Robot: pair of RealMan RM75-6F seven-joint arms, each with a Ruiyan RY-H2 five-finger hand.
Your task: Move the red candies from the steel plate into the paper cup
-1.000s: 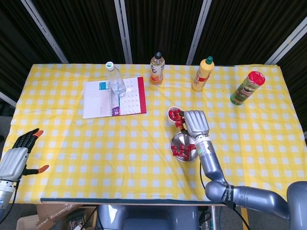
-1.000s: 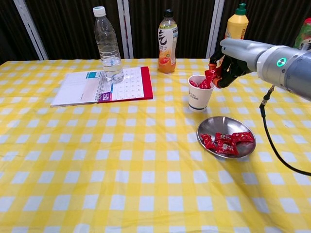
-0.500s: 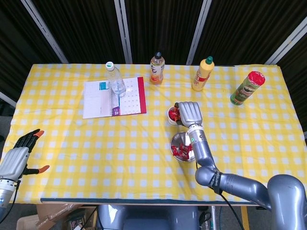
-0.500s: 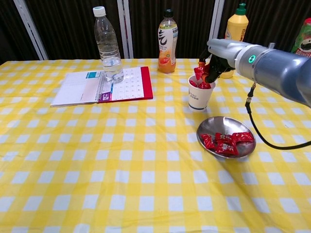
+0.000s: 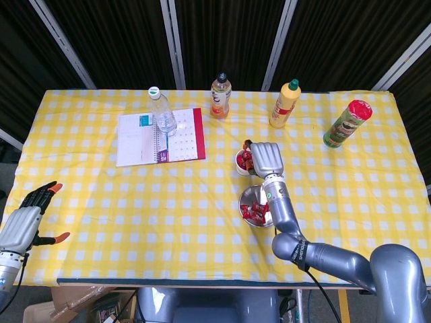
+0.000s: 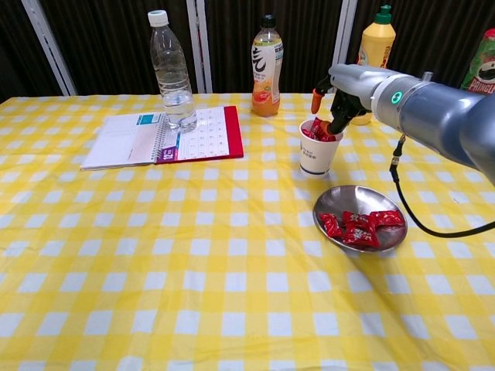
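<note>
While seemingly empty, right hand (image 6: 338, 99) overhangs paper cup (image 6: 318, 154).

The white paper cup (image 6: 318, 151) stands upright on the yellow checked cloth, with red candies (image 6: 316, 131) heaped to its rim. Just in front of it lies the round steel plate (image 6: 353, 201), holding a cluster of wrapped candies (image 6: 357, 226).

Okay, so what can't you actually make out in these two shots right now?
- How many candies the paper cup holds: head view, right hand covers it; chest view, its wall hides the lower ones.
- Whether that hand has let go of a candy: both views, fingers over the rim.
- Number of red candies on the steel plate: head view, forearm overlaps; chest view, they are piled.
- Left hand: outside the chest view.
</note>
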